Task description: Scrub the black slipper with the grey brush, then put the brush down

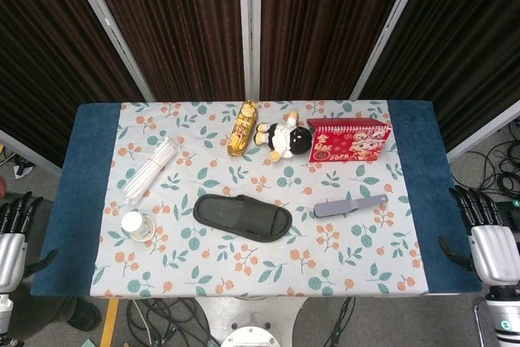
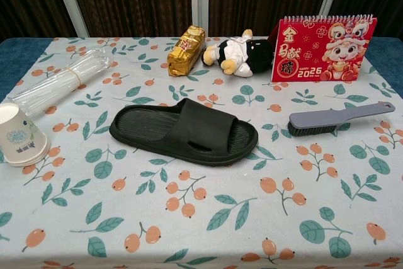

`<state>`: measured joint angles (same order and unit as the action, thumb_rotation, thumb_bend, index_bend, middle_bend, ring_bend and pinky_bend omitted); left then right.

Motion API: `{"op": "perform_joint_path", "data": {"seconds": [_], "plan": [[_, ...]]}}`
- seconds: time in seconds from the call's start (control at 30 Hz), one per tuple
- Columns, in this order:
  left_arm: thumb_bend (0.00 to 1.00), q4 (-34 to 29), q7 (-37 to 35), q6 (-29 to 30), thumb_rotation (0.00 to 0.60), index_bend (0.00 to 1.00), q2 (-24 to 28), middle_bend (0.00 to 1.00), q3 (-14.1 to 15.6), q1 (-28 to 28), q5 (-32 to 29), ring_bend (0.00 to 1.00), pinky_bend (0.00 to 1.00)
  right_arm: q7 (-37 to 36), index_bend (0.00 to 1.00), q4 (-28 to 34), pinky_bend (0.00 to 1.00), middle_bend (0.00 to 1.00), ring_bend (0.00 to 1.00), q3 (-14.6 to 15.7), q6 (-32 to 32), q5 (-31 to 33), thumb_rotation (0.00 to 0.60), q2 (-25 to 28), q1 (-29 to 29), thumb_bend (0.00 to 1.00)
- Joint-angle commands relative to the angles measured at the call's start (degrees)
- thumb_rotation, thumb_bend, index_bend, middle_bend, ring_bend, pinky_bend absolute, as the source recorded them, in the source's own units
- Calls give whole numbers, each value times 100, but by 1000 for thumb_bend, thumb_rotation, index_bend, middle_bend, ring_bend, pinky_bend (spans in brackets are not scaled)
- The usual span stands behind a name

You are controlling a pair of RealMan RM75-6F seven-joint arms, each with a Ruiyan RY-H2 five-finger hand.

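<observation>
The black slipper [image 1: 242, 217] [image 2: 184, 130] lies flat, sole down, near the middle of the floral tablecloth. To its right lies the grey brush [image 1: 350, 205] [image 2: 337, 118], bristles down, handle pointing right and away. My left hand [image 1: 14, 237] hangs beside the table's left edge, fingers apart and empty. My right hand [image 1: 486, 237] hangs off the right edge, fingers apart, holding nothing. Both are far from the slipper and brush. The chest view shows neither hand.
A paper cup [image 1: 137, 224] [image 2: 20, 137] and a bag of clear straws [image 1: 150, 166] [image 2: 61, 82] lie at the left. A gold packet [image 1: 242, 127] [image 2: 186, 50], a plush toy [image 1: 283, 137] [image 2: 242, 53] and a red calendar [image 1: 348, 141] [image 2: 323, 38] stand along the back.
</observation>
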<state>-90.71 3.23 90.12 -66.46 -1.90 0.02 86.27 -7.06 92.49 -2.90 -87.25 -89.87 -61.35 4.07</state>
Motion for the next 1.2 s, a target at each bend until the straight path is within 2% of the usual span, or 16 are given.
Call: {"op": "perform_joint_path", "data": {"seconds": [0.03,0.33,0.43,0.6,0.67,0.73,0.8,0.93,1.07,1.2], "plan": [[219,7,13,-32,600,111,-16,132,30,5,0,33,89,-17,0,11,0,54,0,10,-15,3,600,14,-19,226],[219,5,19,-61,600,111,-16,132,34,-12,14,33,89,-7,0,6,0,54,0,42,111,6,600,53,18,225],[219,-22,31,-99,600,111,-2,132,24,-32,-7,33,89,76,0,22,0,59,0,25,331,-1,600,74,161,225],[219,-42,46,-125,600,111,0,132,9,-65,2,33,89,445,0,89,0,107,0,-160,1212,215,600,27,747,160],[220,-44,39,-119,600,111,-1,132,9,-59,-5,33,89,581,6,14,0,148,5,-256,1722,439,600,-86,1052,93],[220,-38,27,-121,600,112,-6,132,14,-52,-17,33,89,711,48,-142,6,190,22,-338,2246,698,600,-244,1351,40],[220,-33,24,-135,600,112,-11,132,23,-52,-21,33,89,876,155,-374,31,247,66,-426,2783,1007,600,-470,1668,10],[219,-30,24,-153,600,111,-18,132,23,-55,-39,33,89,1059,244,-900,43,284,93,-537,3468,1385,600,-964,2145,0],[219,-18,-4,-174,600,111,-12,132,28,-57,-51,33,89,1116,257,-1481,55,301,108,-566,4022,1639,600,-1408,2531,0],[219,29,-44,-202,600,111,-22,132,35,-50,-88,33,89,1189,272,-1937,99,340,161,-552,4261,1731,600,-1750,2759,0]]}}
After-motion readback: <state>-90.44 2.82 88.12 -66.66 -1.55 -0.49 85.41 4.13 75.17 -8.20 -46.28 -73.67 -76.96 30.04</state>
